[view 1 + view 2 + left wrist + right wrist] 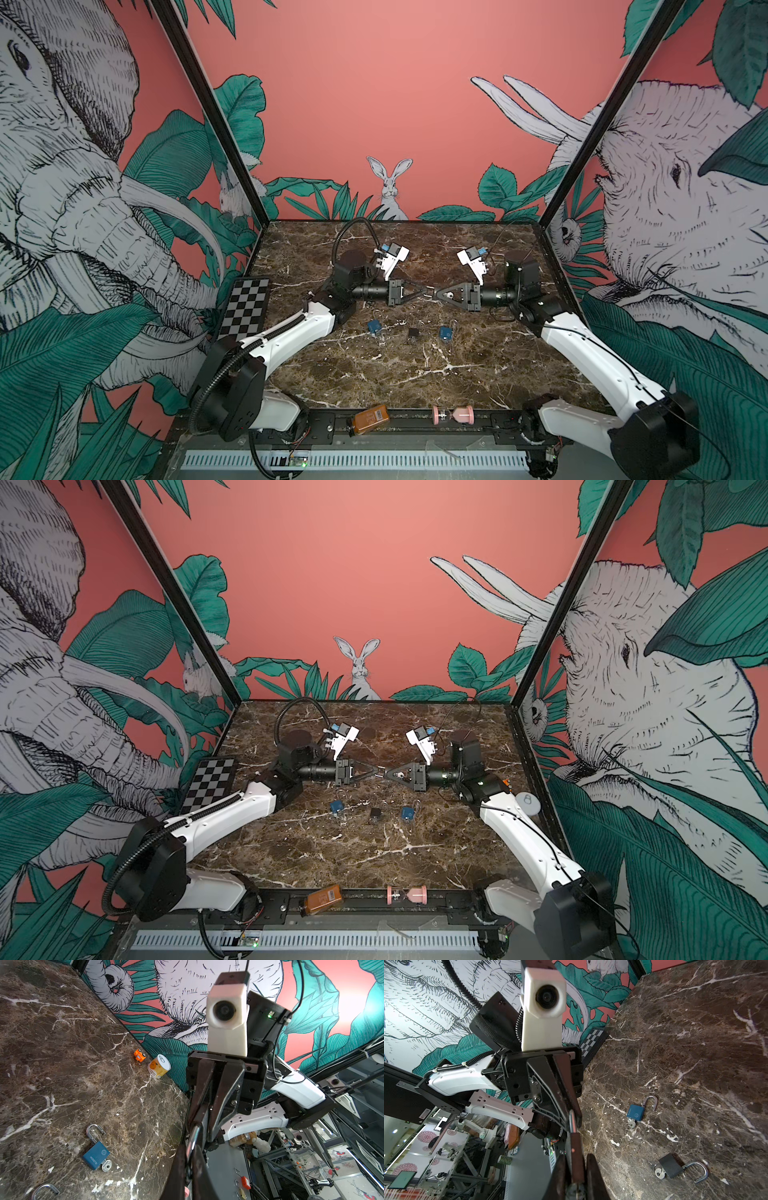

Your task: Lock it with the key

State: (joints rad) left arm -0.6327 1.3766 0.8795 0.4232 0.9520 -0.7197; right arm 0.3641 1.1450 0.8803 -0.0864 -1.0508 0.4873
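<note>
Above the middle of the table my two grippers meet tip to tip. In both top views the left gripper [424, 291] [376, 771] comes from the left and the right gripper [437, 292] [387, 773] from the right. My right gripper [577, 1169] is shut on a dark brown padlock body [576, 1147]. A blurred silver key head [576, 1189] shows below the body, between the fingers. The padlock's silver shackle [572, 1120] [192, 1138] runs into my left gripper [190, 1159], which is shut on it.
Three open padlocks with keys lie on the marble in front of the grippers: blue [375, 327] [635, 1112], black [413, 332] [671, 1165], blue [445, 332] [96, 1155]. Checkerboard [245, 307] at left edge. Amber bottle [371, 419] and pink hourglass [453, 414] at the front rail. Orange toy [139, 1055] and can [159, 1066] by the wall.
</note>
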